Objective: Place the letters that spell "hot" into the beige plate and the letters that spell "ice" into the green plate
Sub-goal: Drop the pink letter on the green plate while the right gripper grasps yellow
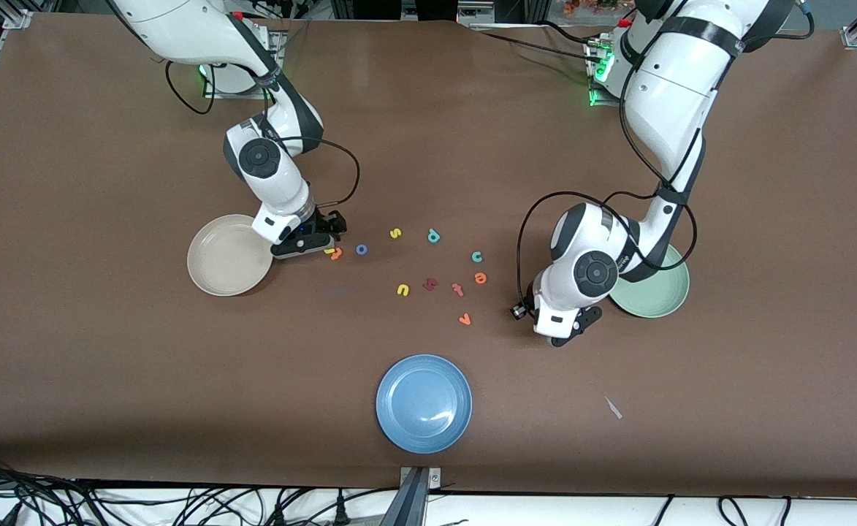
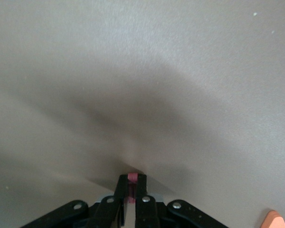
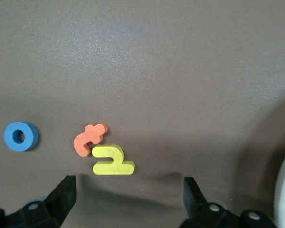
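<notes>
My left gripper (image 1: 570, 332) is low over the table between the orange v (image 1: 465, 319) and the green plate (image 1: 651, 288). In the left wrist view it (image 2: 132, 183) is shut on a small pinkish-red bar, the i (image 2: 132, 177). The teal c (image 1: 476, 256) and orange e (image 1: 480, 277) lie on the table. My right gripper (image 1: 324, 245) hangs open beside the beige plate (image 1: 227, 256). Just ahead of its (image 3: 128, 199) wide-apart jaws lie the yellow h (image 3: 113, 161) and the orange t (image 3: 89, 138), touching each other. The blue o (image 3: 21, 136) sits a little apart from them.
Other letters are scattered mid-table: a yellow s (image 1: 395, 233), teal p (image 1: 433, 236), yellow u (image 1: 402, 290), a dark red letter (image 1: 430, 284) and a pinkish-red t (image 1: 458, 289). A blue plate (image 1: 424, 403) sits nearer the front camera.
</notes>
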You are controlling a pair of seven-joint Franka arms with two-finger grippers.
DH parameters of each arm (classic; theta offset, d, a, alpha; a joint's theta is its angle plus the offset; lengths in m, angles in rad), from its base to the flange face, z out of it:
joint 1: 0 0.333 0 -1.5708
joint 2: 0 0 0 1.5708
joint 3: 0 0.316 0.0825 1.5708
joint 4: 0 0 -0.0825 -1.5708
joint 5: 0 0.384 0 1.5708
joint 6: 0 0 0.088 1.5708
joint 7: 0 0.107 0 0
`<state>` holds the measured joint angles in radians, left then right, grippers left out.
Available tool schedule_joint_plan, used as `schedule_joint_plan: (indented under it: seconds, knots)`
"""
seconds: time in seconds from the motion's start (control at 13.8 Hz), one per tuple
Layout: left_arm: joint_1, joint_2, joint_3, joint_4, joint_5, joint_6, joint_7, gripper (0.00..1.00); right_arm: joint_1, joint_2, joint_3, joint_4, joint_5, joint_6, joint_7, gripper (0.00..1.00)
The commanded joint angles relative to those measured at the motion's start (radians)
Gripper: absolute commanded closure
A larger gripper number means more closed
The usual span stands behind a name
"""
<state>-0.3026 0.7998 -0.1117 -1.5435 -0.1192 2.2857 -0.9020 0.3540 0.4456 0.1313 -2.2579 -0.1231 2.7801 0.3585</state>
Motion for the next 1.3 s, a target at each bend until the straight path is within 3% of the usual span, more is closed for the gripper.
schedule_joint_plan:
  seconds: [0.0, 0.36, 0.51, 0.8, 0.87, 1.09, 1.16, 1.23]
  knots:
    - [0.054, -0.100, 0.001, -0.006, -0.027, -0.150, 0.153, 1.00, -0.015, 0.010, 0.014, -0.009, -0.026, 0.030, 0.014, 0.01]
    - [0.172, -0.223, 0.010, -0.009, -0.017, -0.483, 0.521, 1.00, -0.015, 0.048, 0.014, 0.008, -0.069, 0.075, 0.013, 0.13]
    - [0.241, -0.237, 0.009, -0.018, -0.016, -0.554, 0.651, 1.00, -0.013, 0.042, 0.014, 0.012, -0.069, 0.070, 0.011, 0.16]
    - [0.278, -0.173, 0.010, -0.078, 0.091, -0.551, 0.709, 1.00, -0.013, 0.028, 0.014, 0.021, -0.070, 0.065, 0.010, 0.24]
    - [0.286, -0.150, 0.010, -0.079, 0.092, -0.546, 0.709, 1.00, -0.013, 0.027, 0.014, 0.021, -0.069, 0.065, 0.010, 0.32]
    - [0.292, -0.122, 0.010, -0.101, 0.092, -0.545, 0.707, 0.99, -0.015, 0.024, 0.014, 0.021, -0.069, 0.065, 0.010, 0.35]
    - [0.296, -0.123, 0.010, -0.098, 0.081, -0.545, 0.703, 0.74, -0.015, 0.024, 0.014, 0.021, -0.069, 0.065, 0.011, 0.39]
    - [0.310, -0.126, 0.009, -0.093, 0.072, -0.545, 0.695, 0.31, -0.015, 0.024, 0.014, 0.021, -0.069, 0.065, 0.011, 0.43]
